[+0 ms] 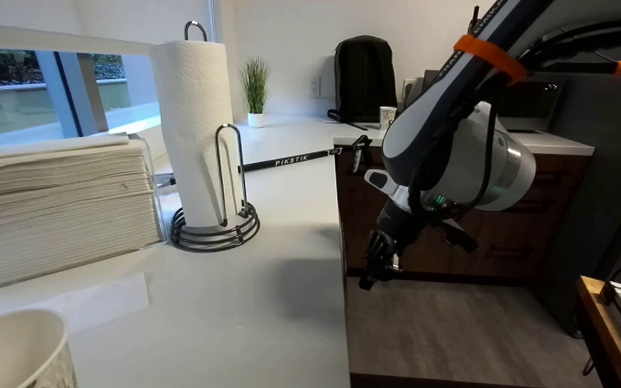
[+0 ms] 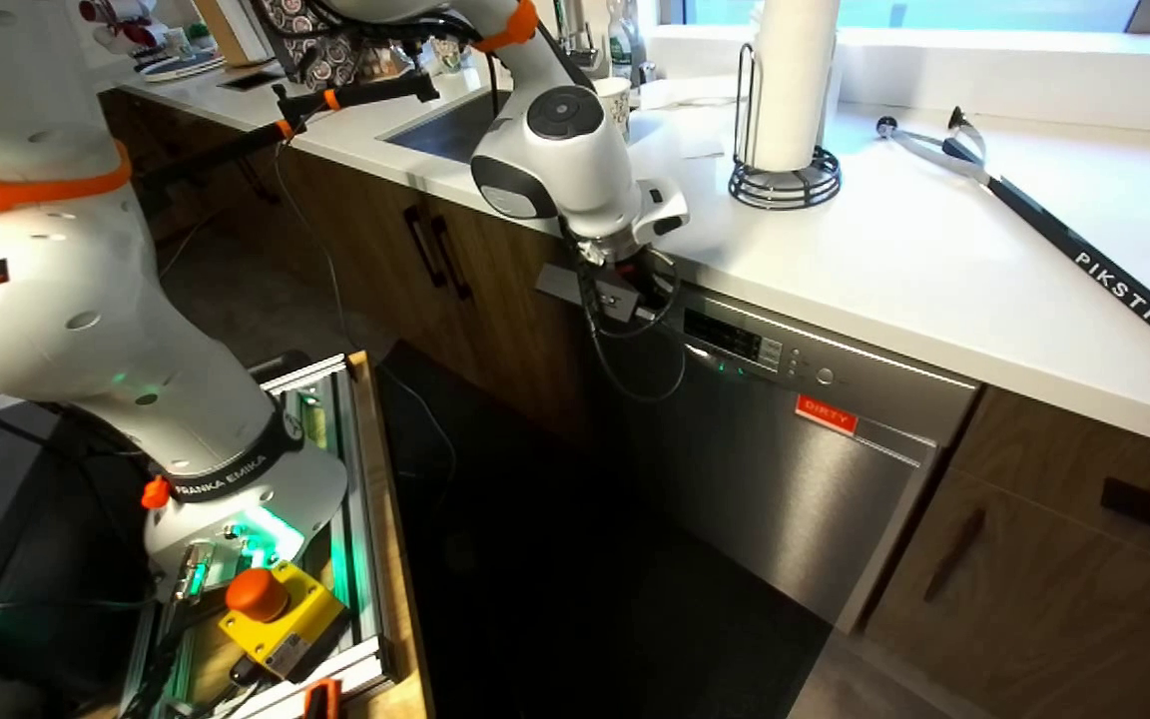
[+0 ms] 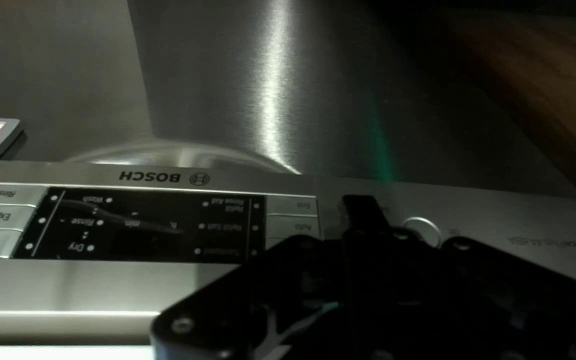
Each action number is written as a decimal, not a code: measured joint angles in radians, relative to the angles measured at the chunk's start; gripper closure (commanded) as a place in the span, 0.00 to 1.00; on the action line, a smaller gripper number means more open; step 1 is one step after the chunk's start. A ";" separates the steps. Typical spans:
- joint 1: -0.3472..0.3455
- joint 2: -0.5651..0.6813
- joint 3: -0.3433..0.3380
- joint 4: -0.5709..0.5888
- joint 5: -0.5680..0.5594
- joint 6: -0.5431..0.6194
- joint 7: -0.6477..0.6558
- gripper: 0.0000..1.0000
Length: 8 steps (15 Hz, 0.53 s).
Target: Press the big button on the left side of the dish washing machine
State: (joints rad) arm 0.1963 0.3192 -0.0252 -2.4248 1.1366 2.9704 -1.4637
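The steel dishwasher [image 2: 785, 479] has its control panel under the counter edge. In the wrist view the panel [image 3: 478, 225] appears upside down. The big round button [image 3: 425, 232] is partly covered by my gripper's dark knuckles. My gripper [image 3: 365, 210] looks shut and empty, its fingers together. In the wrist view its tip lies over the bare panel between the Eco/Auto keys [image 3: 293, 217] and the round button; I cannot tell whether it touches. In an exterior view the gripper [image 1: 367, 281] points down just beyond the counter edge. In the other exterior view the fingertips are hidden.
The white countertop [image 1: 267, 312] overhangs the panel. A paper towel holder [image 2: 785, 190] and a PIKSTIK grabber [image 2: 1084, 260] are on it. A red DIRTY sign [image 2: 826, 413] is on the dishwasher door. Cables [image 2: 675, 384] hang by the wrist.
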 measured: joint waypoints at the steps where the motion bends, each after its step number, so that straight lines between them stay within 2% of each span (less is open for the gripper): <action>1: -0.006 0.007 0.007 0.009 0.016 0.000 -0.013 1.00; 8: -0.041 0.039 0.047 0.050 0.083 0.000 -0.065 1.00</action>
State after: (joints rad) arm 0.1553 0.3577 0.0214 -2.3745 1.2192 2.9704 -1.5289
